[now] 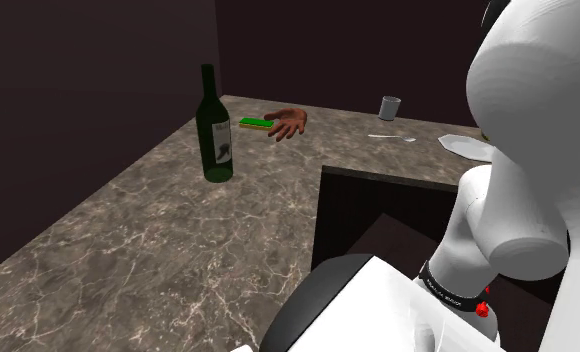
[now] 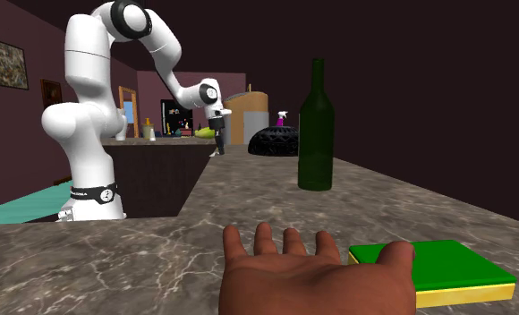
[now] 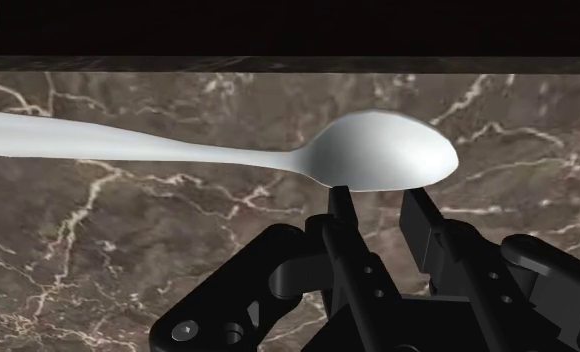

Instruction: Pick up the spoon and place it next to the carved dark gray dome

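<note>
Marble counter below: the spoon sits crosswise at the tip of my pincer, near the counter's open edge. Whether I grip it, I cannot tell. Verify hold, then set it level beside the dome.

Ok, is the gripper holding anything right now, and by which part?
Nothing is held. The black fingers stand apart, their tips by the bowl of the white spoon, which lies on the brown marble counter.

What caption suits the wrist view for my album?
Black gripper, fingers apart, just above a pale spoon on marbled counter.
</note>
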Motion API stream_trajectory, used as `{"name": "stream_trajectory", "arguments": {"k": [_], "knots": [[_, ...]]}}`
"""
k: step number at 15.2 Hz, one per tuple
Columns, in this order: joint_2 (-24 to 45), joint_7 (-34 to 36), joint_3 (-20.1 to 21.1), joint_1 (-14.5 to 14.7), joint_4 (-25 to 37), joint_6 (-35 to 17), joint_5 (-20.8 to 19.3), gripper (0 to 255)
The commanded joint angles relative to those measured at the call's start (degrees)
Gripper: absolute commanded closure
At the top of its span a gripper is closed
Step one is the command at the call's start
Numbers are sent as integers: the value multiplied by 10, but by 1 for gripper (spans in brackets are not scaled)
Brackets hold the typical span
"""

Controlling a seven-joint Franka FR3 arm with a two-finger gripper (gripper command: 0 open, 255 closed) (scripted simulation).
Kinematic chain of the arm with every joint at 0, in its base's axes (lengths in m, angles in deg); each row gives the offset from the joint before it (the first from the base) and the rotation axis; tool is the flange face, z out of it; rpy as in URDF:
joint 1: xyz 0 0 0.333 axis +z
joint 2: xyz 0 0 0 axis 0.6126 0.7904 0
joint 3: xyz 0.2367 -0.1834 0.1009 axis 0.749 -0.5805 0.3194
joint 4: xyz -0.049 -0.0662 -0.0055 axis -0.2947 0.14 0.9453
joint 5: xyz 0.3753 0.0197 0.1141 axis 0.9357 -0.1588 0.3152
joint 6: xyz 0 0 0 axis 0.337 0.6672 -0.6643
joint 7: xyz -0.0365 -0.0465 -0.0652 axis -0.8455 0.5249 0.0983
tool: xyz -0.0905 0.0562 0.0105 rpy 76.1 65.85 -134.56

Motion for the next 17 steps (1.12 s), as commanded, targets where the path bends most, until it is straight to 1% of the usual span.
{"name": "stream_trajectory", "arguments": {"k": [1,6,7,12,15,16,17], "knots": [[5,5,-2,2,0,-2,-7,255],[5,5,-2,2,0,-2,-6,255],[5,5,-2,2,0,-2,-6,0],[5,5,-2,2,0,-2,-6,0],[-64,-57,17,-15,14,39,83,0],[-81,-72,17,-15,19,51,104,0],[-81,-72,14,-12,19,51,103,0]]}}
